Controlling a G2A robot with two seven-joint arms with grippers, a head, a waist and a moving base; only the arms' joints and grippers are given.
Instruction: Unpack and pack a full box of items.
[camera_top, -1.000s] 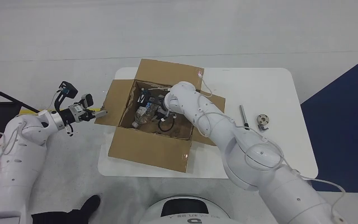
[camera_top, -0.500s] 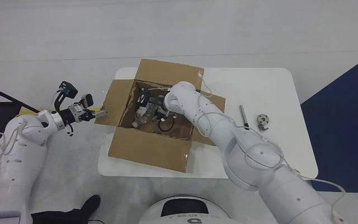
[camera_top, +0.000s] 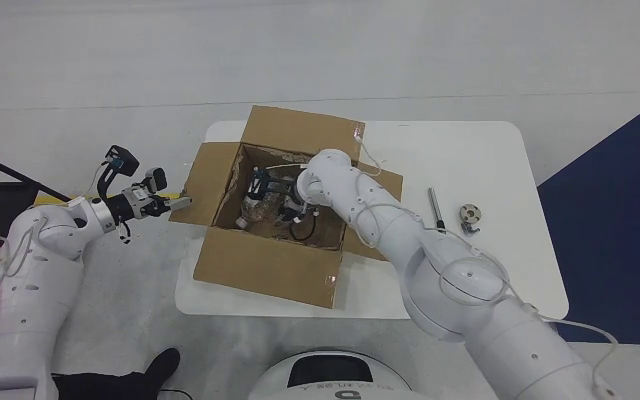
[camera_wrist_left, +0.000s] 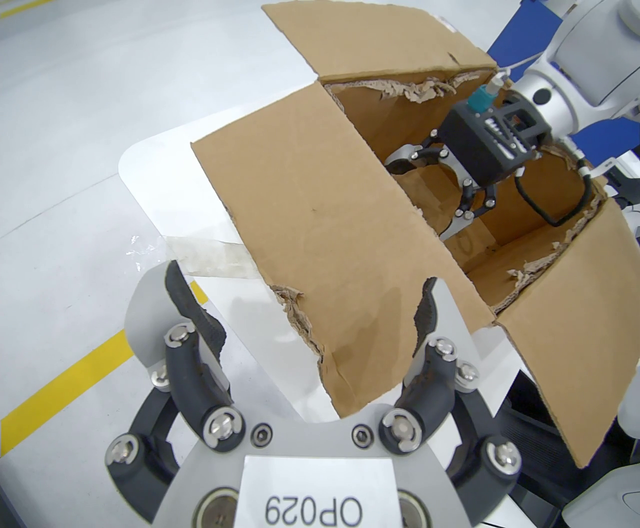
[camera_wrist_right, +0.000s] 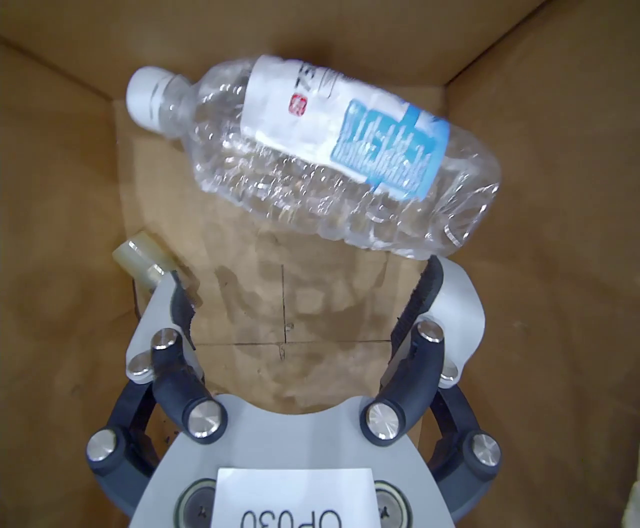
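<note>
The cardboard box (camera_top: 265, 268) stands open on the 9 o'clock half of the white table (camera_top: 480, 200), its four flaps splayed outward and their edges torn and ragged. Inside it lies a clear plastic bottle (camera_wrist_right: 320, 170) on its side, ribbed and dented, with a white cap and a white-and-blue label. In the top view the bottle (camera_top: 254, 206) sits toward the 9 o'clock wall of the box. A small pale cylindrical piece (camera_wrist_right: 132, 252) rests on the box floor beside it.

The right gripper (camera_wrist_right: 305, 280) is down inside the box with its jaws spread wide and empty, the bottle just past the fingertips. The left gripper (camera_wrist_left: 300, 282) hangs off the table at 9 o'clock of the box, jaws also wide, with the torn edge of the outer flap (camera_wrist_left: 310, 210) between them but not pinched. A metal rod (camera_top: 436, 208) and a round metal part (camera_top: 470, 214) lie near the table's 3 o'clock edge.

Against the frame a second ago, the right wrist has slipped slightly toward 6 o'clock inside the box. The left arm, box and table parts sit as before.
</note>
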